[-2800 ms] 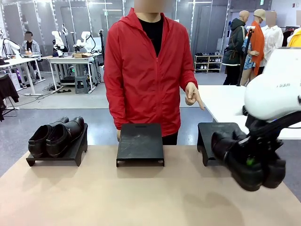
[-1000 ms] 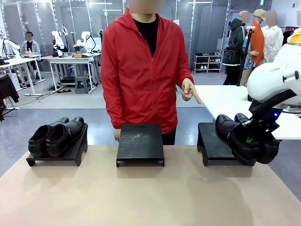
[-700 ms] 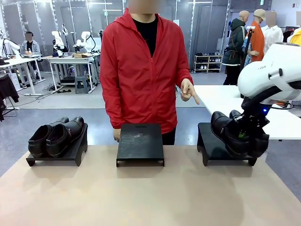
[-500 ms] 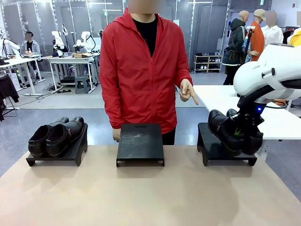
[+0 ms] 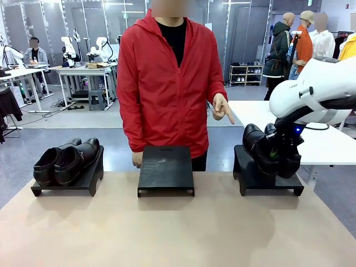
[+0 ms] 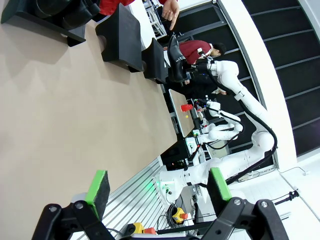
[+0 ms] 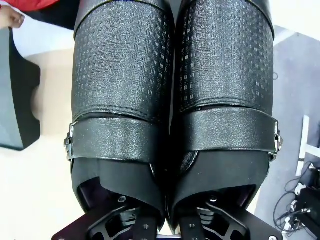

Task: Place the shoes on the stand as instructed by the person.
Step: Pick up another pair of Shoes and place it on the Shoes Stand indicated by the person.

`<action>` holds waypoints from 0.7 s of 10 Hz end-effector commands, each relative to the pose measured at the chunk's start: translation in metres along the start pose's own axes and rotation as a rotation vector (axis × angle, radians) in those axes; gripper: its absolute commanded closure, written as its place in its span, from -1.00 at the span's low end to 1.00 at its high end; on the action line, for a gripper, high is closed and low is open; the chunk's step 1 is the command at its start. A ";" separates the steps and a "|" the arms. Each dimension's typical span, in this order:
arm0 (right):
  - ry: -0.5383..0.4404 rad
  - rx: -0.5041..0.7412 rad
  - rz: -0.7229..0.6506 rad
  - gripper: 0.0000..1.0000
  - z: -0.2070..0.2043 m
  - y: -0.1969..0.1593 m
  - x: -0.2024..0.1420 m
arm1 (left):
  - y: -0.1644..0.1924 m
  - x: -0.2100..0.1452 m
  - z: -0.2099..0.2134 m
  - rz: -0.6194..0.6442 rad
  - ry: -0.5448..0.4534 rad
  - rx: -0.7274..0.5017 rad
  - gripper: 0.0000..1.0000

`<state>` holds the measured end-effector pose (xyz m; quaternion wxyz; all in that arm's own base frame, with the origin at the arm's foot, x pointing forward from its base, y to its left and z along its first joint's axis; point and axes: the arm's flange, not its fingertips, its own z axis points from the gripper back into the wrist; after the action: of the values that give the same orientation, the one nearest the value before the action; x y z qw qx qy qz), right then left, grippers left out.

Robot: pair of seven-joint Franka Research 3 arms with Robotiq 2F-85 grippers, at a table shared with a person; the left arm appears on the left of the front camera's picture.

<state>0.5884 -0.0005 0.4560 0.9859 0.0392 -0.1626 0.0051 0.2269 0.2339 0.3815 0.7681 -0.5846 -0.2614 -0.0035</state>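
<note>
The right gripper (image 5: 276, 157) is clamped on a pair of black shoes (image 5: 266, 149), holding them over the right stand (image 5: 249, 173). The person (image 5: 167, 83) points toward it. Another pair (image 5: 65, 161) sits on the left stand (image 5: 89, 181). The left gripper (image 6: 157, 187) stands apart, holding nothing.

Tan table (image 5: 167, 233), three black stands in a row along its far edge.
Left stand (image 5: 83, 181) sits on the table, sloped, carries a pair of shoes (image 5: 67, 161) side by side, toes toward the far side. Middle stand (image 5: 166, 169) sits well apart from it, top bare and a bit scuffed. Right stand (image 5: 261, 175) sits near the right edge; second pair (image 5: 266, 150) is over it, tilted, contact with its top unclear. In the left wrist view the stands show along the table's (image 6: 75, 115) far end.
</note>
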 end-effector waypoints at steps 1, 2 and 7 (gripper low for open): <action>-0.050 0.006 -0.028 0.81 -0.009 0.006 0.012 | -0.001 -0.001 -0.001 -0.025 -0.009 -0.017 -1.00; -0.055 0.001 -0.034 0.81 -0.016 0.005 0.015 | -0.001 -0.001 -0.001 -0.025 -0.009 -0.017 -1.00; -0.074 0.011 -0.031 0.81 -0.039 0.005 0.023 | -0.001 -0.001 -0.001 -0.025 -0.009 -0.017 -1.00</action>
<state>0.6141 0.0043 0.4196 0.9838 0.0399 -0.1747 0.0010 0.2268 0.2338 0.3816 0.7680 -0.5847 -0.2613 -0.0035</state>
